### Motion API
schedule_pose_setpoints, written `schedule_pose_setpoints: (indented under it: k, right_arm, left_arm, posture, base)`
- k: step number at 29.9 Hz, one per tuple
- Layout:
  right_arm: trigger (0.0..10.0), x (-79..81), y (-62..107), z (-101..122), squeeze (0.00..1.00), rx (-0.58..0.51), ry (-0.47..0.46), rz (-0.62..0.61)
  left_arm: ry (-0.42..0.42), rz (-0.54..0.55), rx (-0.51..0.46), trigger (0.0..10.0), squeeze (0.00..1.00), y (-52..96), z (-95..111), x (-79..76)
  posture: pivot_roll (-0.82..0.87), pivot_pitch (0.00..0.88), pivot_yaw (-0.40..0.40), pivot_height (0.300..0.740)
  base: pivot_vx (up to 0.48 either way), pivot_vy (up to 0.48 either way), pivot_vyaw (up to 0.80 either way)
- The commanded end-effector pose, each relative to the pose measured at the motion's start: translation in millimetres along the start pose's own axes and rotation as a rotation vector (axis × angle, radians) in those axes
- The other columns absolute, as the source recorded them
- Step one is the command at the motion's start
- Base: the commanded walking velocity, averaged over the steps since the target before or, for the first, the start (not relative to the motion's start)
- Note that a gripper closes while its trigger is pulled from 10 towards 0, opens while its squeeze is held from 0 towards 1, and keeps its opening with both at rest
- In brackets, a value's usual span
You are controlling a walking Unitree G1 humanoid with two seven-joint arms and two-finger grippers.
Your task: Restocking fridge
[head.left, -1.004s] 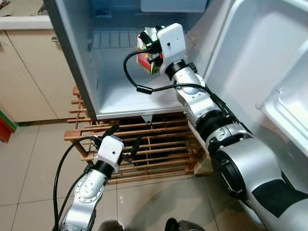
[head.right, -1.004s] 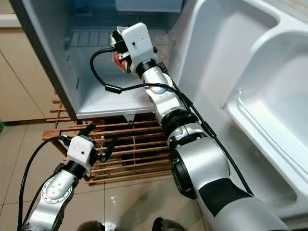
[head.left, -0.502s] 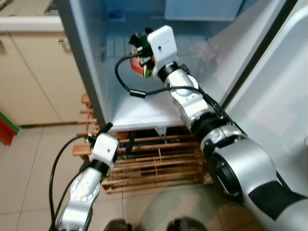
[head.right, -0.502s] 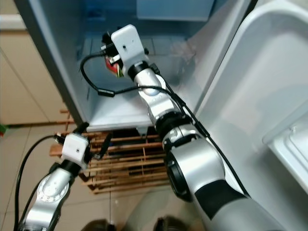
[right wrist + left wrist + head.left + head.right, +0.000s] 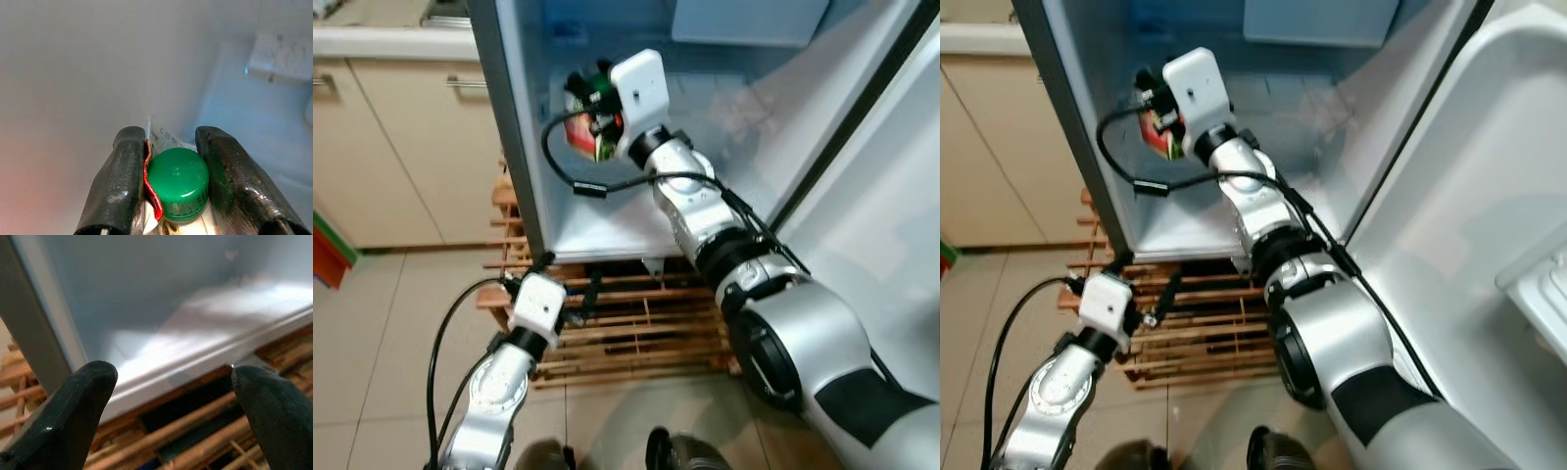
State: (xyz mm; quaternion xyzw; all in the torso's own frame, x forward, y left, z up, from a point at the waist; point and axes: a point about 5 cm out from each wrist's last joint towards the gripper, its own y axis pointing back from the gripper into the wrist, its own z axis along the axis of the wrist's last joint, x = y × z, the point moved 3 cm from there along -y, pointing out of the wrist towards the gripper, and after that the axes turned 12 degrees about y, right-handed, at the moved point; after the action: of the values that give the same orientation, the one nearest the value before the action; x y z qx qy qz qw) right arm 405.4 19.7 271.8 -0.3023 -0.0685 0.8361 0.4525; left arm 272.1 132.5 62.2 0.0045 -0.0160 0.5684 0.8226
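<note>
A red carton with a green cap is held inside the open fridge, near its left wall, above the fridge floor. My right gripper is shut on it; in the right wrist view the black fingers clamp either side of the green cap. My left gripper hangs low in front of the wooden slatted rack under the fridge, open and holding nothing; the left wrist view looks between its fingertips at the fridge's bottom edge.
The fridge door stands open at the right with white shelves. Beige cabinets stand left of the fridge. The floor is tiled. A red and green object sits at the far left edge.
The camera view has shifted. My right gripper has carried the carton further toward the fridge's left wall. The left gripper stays open by the rack.
</note>
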Motion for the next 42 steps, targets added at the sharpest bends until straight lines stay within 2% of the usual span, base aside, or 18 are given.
schedule_pose_setpoints:
  k: [1, 6, 14, 18, 20, 22, 25, 28, 32, 36, 42]
  right_arm:
    - [0.0, -7.8, -3.3, 6, 0.0, -0.014, 0.021, -0.023]
    - [0.0, -18.8, -6.2, 14, 0.0, -0.035, 0.084, -0.053]
    - [0.0, -38.3, -8.5, 23, 0.0, -0.047, 0.171, -0.119]
    - [0.0, -44.8, -10.2, 29, 0.0, -0.062, 0.184, -0.158]
    - [0.0, -44.3, -11.3, 29, 0.0, -0.059, 0.183, -0.16]
    - [0.0, -39.3, -13.9, 26, 0.0, -0.026, 0.098, -0.15]
    - [0.0, -37.4, -14.2, 21, 0.0, 0.005, 0.06, -0.157]
    - [0.0, -34.5, -15.1, 21, 0.0, 0.01, 0.065, -0.16]
    - [0.0, -32.5, -16.8, 24, 0.0, 0.003, 0.077, -0.163]
    - [0.0, -31.6, -17.0, 23, 0.0, 0.013, 0.112, -0.171]
    - [0.0, -31.4, -20.3, 26, 0.0, 0.022, 0.131, -0.178]
  left_arm:
    - [-0.005, -0.019, 0.004, 10.0, 0.0, 0.7, 0, -2.8]
    - [-0.007, -0.019, 0.01, 10.0, 0.0, 3.9, -1, -1.7]
    - [-0.012, -0.056, 0.036, 10.0, 0.0, 11.0, -7, -11.2]
    - [-0.009, -0.056, 0.043, 10.0, 0.0, 12.3, -8, -11.5]
    - [-0.009, -0.056, 0.045, 10.0, 0.0, 12.5, -8, -11.2]
    - [-0.008, -0.053, 0.05, 10.0, 0.0, 13.2, -9, -11.1]
    - [-0.002, -0.069, 0.048, 10.0, 0.0, 11.9, -8, -15.6]
    - [0.003, -0.085, -0.007, 10.0, 0.0, 7.0, 3, -23.3]
    - [-0.038, -0.034, -0.087, 10.0, 0.0, 2.3, 18, -15.1]
    - [-0.025, -0.002, -0.082, 10.0, 0.0, 1.4, 18, -10.0]
    - [-0.012, 0.001, -0.074, 10.0, 0.0, 5.1, 20, -10.3]
  posture:
    - [0.2, 0.123, -0.062, 0.74]
    - [0.21, 0.125, -0.061, 0.74]
    - [0.21, 0.145, -0.056, 0.74]
    - [0.21, 0.149, -0.056, 0.74]
    - [0.21, 0.15, -0.057, 0.74]
    - [0.22, 0.157, -0.06, 0.74]
    - [0.22, 0.161, -0.061, 0.74]
    - [0.24, 0.17, -0.064, 0.74]
    - [0.24, 0.18, -0.068, 0.74]
    - [0.24, 0.19, -0.07, 0.74]
    - [0.27, 0.207, -0.067, 0.74]
  base:
    - [0.0, 0.0, 0.0]
    - [0.0, 0.0, 0.0]
    - [0.0, 0.0, 0.0]
    - [0.0, 0.0, 0.0]
    - [0.0, 0.0, 0.0]
    - [0.0, 0.0, 0.0]
    - [0.0, 0.0, 0.0]
    - [0.0, 0.0, 0.0]
    - [0.0, 0.0, 0.0]
    - [0.0, 0.0, 0.0]
    - [0.0, 0.0, 0.0]
